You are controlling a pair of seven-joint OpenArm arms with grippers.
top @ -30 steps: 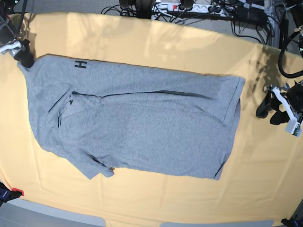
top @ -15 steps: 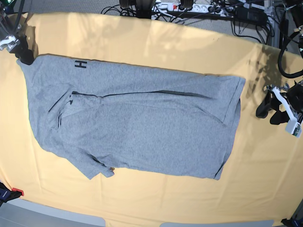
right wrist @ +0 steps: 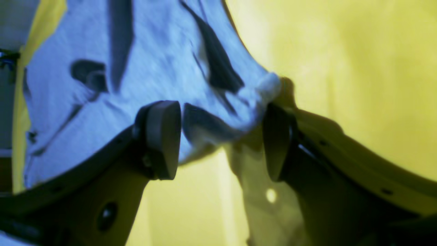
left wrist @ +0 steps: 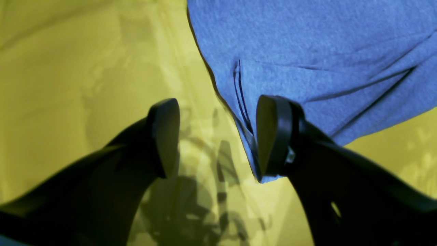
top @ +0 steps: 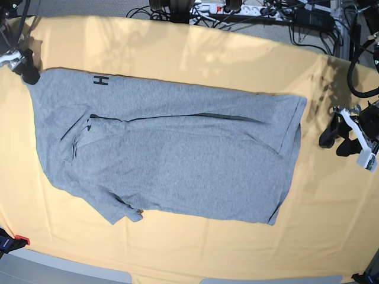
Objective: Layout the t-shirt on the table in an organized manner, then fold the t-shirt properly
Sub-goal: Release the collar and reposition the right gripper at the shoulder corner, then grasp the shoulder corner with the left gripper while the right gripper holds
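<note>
the t-shirt point(top: 172, 148) lies spread on the table point(top: 177, 248); the left gripper point(top: 331, 137) and right gripper point(right wrist: 222, 136) both gape, holding nothing.

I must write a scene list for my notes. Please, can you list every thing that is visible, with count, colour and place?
t-shirt: one, heather grey, black letter near its far edge, spread flat across the table's middle.
table: one, pale yellow-orange cloth cover, under everything.
power strips: at least two, white, beyond the far edge, with black cables.
left claw: one, black, open, off the shirt's edge.
right claw: one, black, open, straddling the shirt's opposite far corner.
</note>
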